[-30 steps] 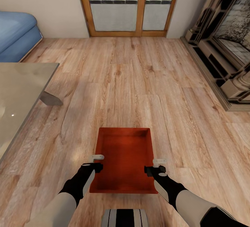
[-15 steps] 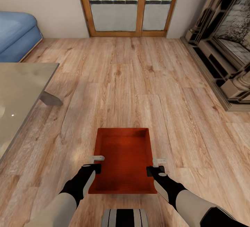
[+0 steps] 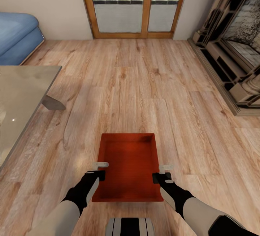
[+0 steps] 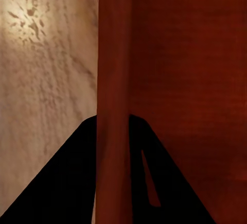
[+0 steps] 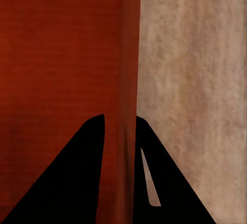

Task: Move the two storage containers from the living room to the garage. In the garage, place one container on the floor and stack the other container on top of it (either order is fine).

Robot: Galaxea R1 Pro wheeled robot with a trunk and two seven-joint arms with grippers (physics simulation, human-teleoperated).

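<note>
an orange-red storage container (image 3: 128,167) sits low in the centre of the head view, open side up, its long axis running away from the camera over the light wood-plank floor (image 3: 144,84). the left gripper (image 3: 98,169) is at the container's left wall, about two thirds of the way toward the near end, and the right gripper (image 3: 163,171) is at the matching spot on the right wall. in the left wrist view the thin red wall (image 4: 114,100) runs straight between the two dark fingers (image 4: 67,183), one finger outside over the planks and one inside the box, so this gripper is pinching the wall. the right wrist view shows the same thing: the wall (image 5: 128,80) passes between the dark fingers (image 5: 72,183), pressed in on it from both sides. whether the container rests on the planks or is lifted off them cannot be told.

at the upper left of the head view is a blue sofa (image 3: 18,35); below it, along the left edge, a glass-topped table (image 3: 21,95). wood-framed glass doors (image 3: 133,5) fill the top centre, with grass beyond. a fireplace surround (image 3: 234,48) stands at the right edge.
</note>
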